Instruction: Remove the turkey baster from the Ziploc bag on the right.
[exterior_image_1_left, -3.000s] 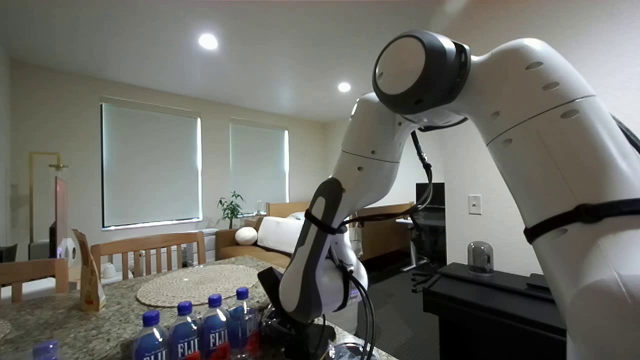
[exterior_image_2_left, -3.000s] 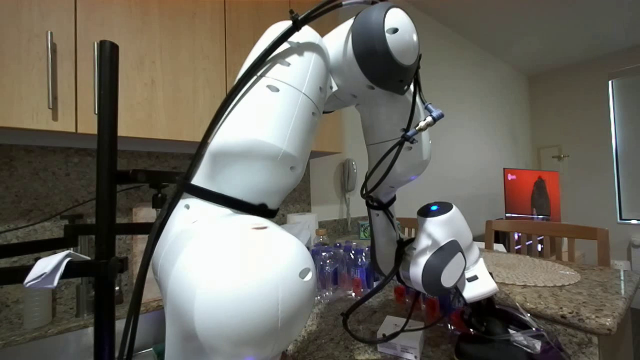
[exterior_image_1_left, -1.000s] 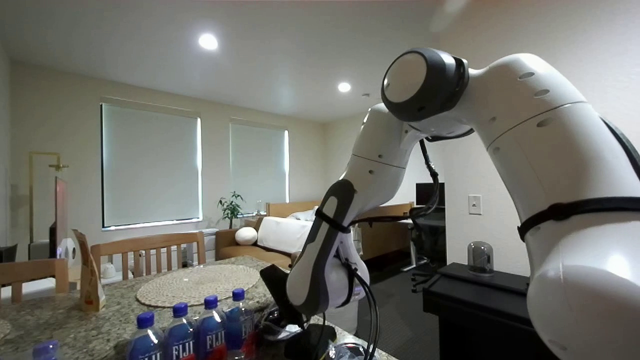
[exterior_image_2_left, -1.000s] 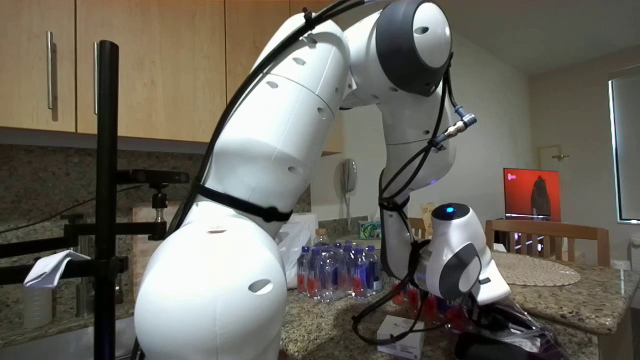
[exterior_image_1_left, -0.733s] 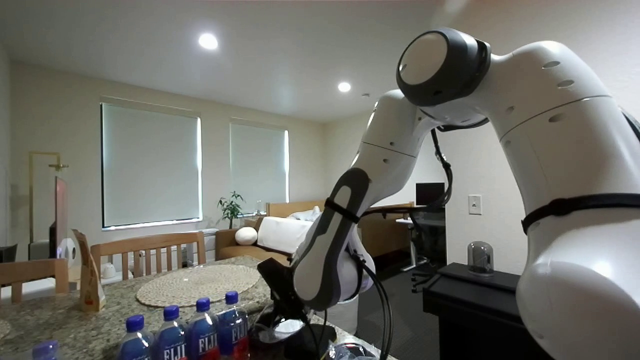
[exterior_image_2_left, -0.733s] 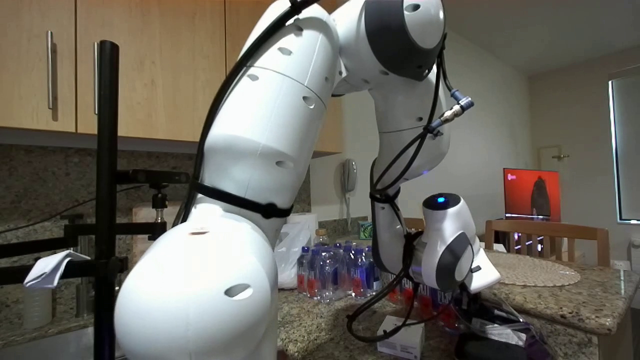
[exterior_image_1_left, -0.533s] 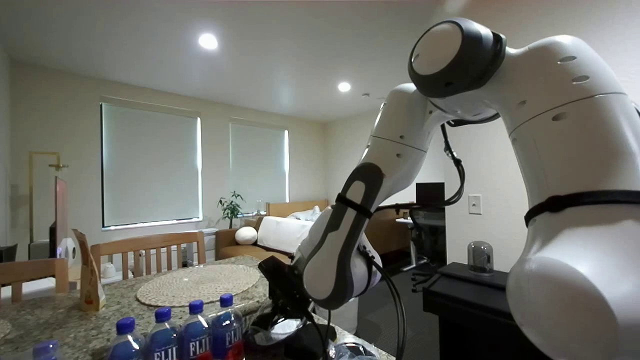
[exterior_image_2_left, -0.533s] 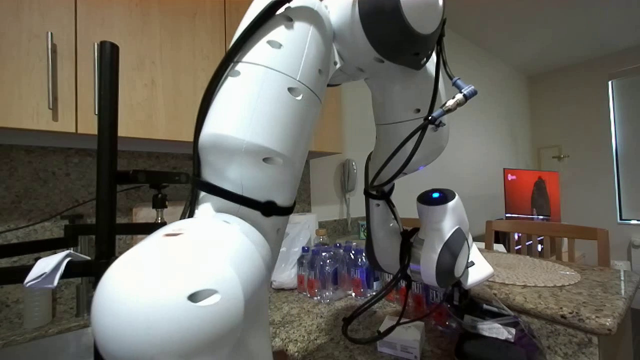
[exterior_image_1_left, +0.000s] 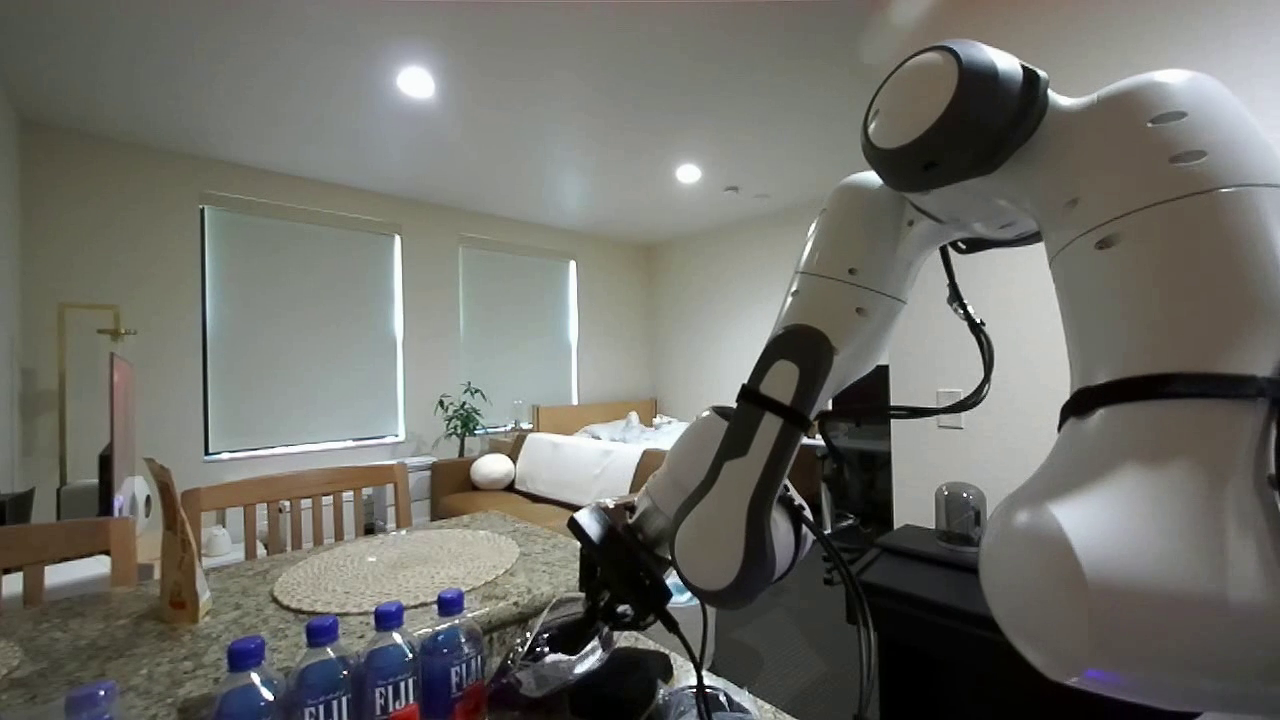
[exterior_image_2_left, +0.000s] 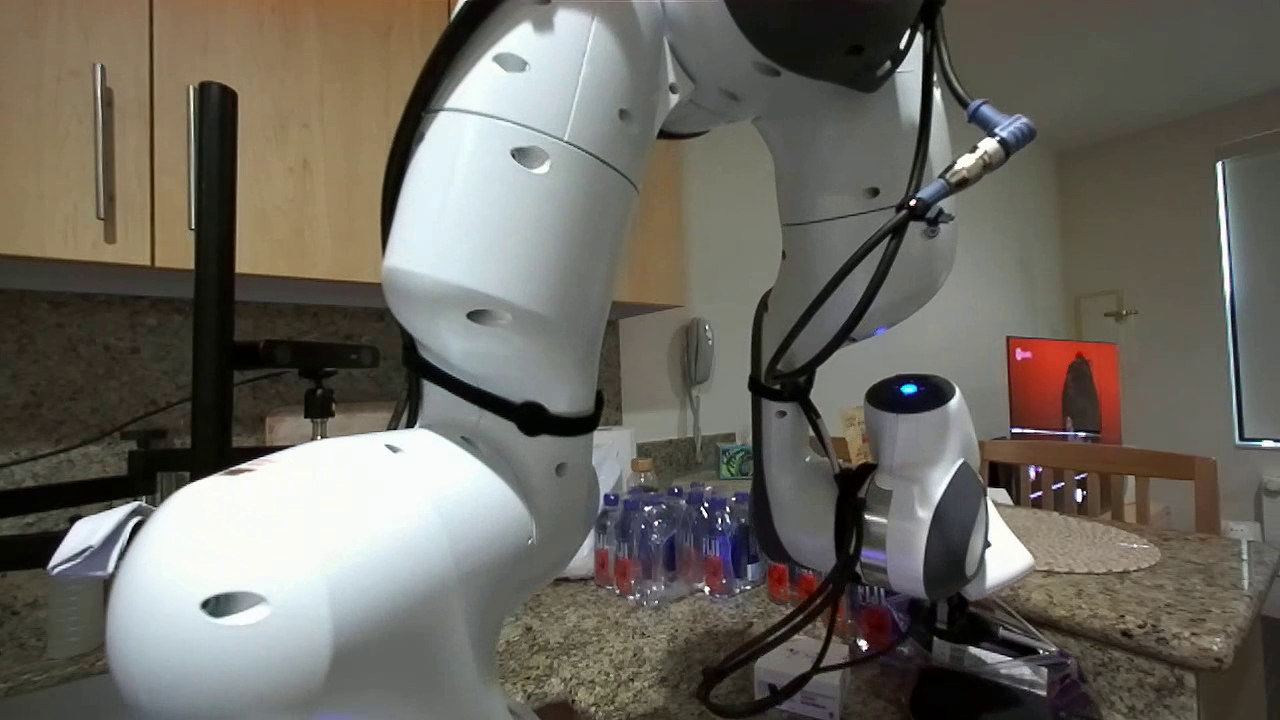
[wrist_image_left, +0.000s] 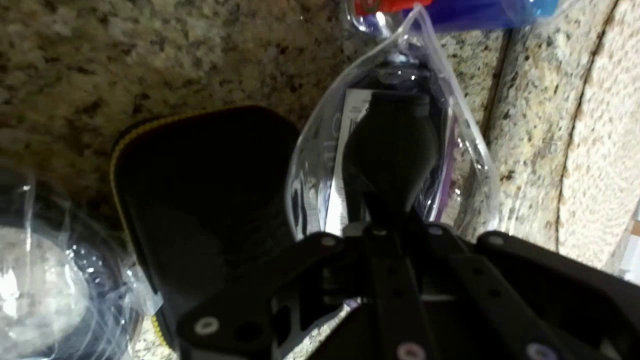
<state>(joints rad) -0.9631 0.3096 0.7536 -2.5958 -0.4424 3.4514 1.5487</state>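
Note:
The turkey baster (wrist_image_left: 392, 145) shows its dark bulb in the wrist view, tapering to a pinched end at the fingertips. My gripper (wrist_image_left: 392, 215) is shut on that end. Around the bulb spreads the mouth of the clear Ziploc bag (wrist_image_left: 312, 175), and a white printed label lies inside it. The rest of the baster is hidden in the bag and behind the bulb. In an exterior view the bag (exterior_image_1_left: 545, 660) stands slanted, with the gripper (exterior_image_1_left: 603, 615) right above its mouth. The fingertips are too dark to make out there.
Beside the bag lies a black case (wrist_image_left: 205, 200) with a yellow zipper; beyond it is a second clear bag (wrist_image_left: 45, 290) with a round item. Several water bottles (exterior_image_1_left: 390, 670) stand close by. A white box (exterior_image_2_left: 800, 675) sits under the arm's cables. A raised counter edge (wrist_image_left: 500, 95) borders the bag.
My arm has drawn back, and the gripper has shifted right and tilted in an exterior view. The bag there stretches up higher than before. The jaws have closed.

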